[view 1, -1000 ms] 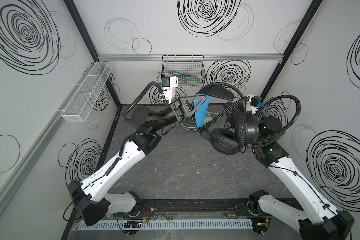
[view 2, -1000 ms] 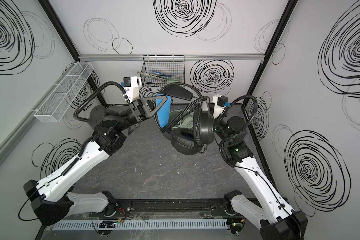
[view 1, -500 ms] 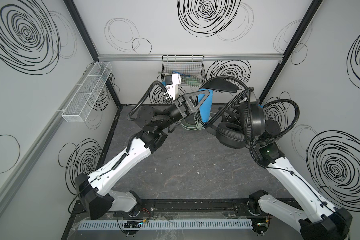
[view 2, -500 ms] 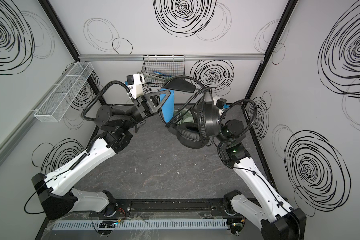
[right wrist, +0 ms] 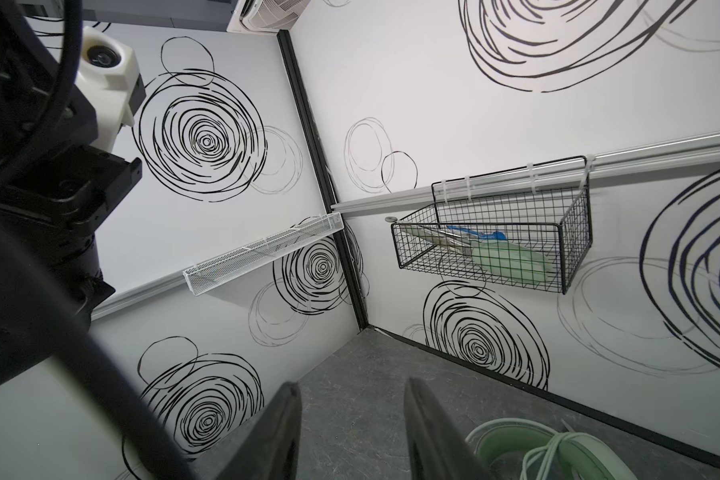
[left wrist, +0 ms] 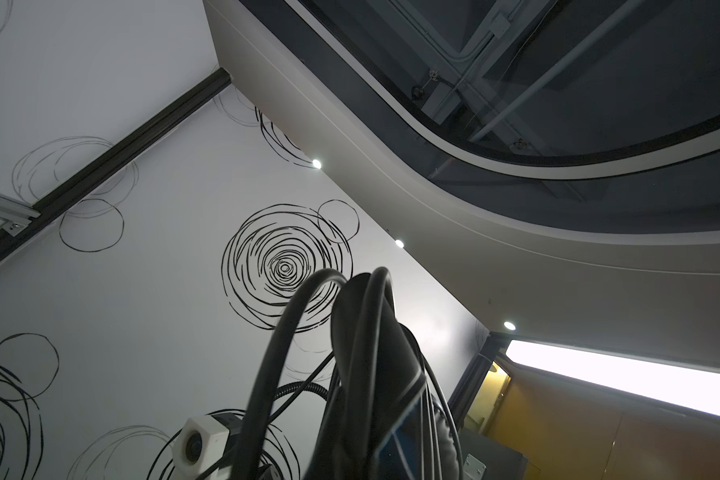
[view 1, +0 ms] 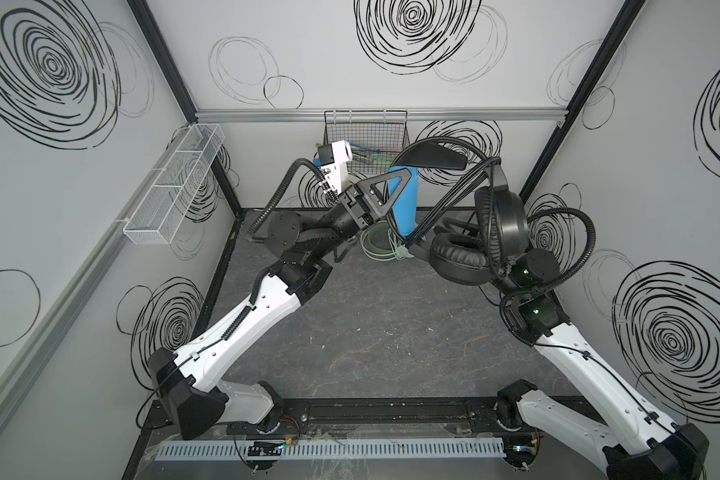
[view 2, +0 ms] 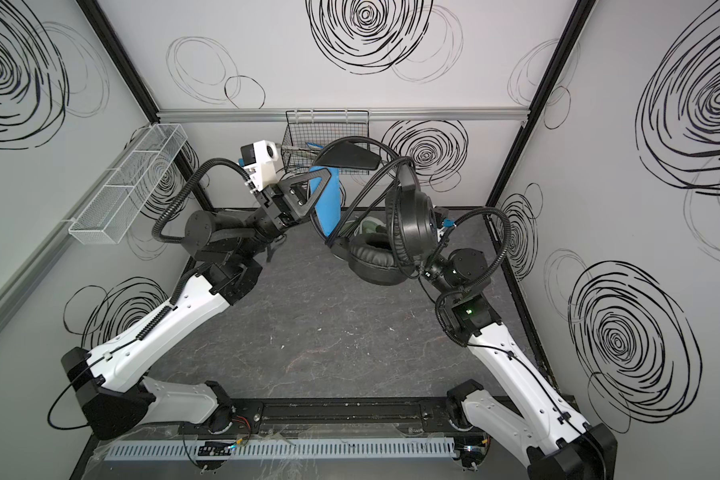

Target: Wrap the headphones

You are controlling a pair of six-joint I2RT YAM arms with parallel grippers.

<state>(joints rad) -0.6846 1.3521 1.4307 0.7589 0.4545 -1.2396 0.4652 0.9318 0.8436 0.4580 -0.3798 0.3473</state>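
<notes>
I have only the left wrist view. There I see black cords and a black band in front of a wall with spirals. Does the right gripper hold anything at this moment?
Observer: No. In the right wrist view the right gripper stands open, with nothing between its fingers.
Operator: What holds the black band, then?
Observer: The left gripper, shut on the blue padding of the black over-ear headphones, which it holds up in both top views.
Operator: Is a second headset anywhere?
Observer: Yes. In a top view a pale mint-green headset lies toward the back of the dark grey table.
</notes>
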